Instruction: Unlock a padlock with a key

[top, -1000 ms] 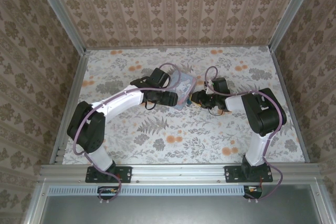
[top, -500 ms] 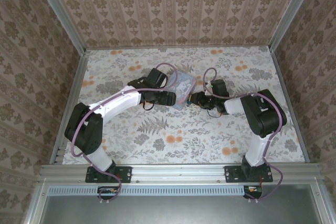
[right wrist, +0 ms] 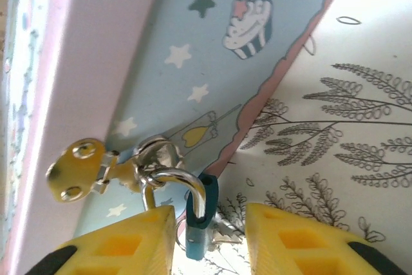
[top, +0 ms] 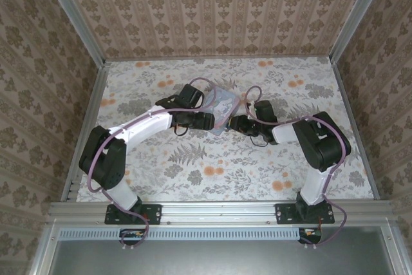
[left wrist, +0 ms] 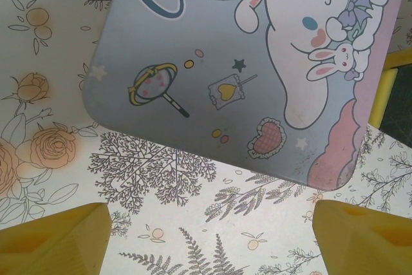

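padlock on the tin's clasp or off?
On: right wrist view shows the padlock hanging by its shackle from the clasp on the tin.

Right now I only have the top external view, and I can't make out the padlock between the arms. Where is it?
Observer: In the right wrist view the padlock hangs by its silver shackle from the hasp on the side of the tin.
Operator: Is the right claw on it?
Observer: The right claw straddles it. A gap shows between the lock and one finger, so it looks unclamped.
Operator: And the left claw?
Observer: The left claw is open with nothing between its fingers; the tin's lid lies just beyond the tips.
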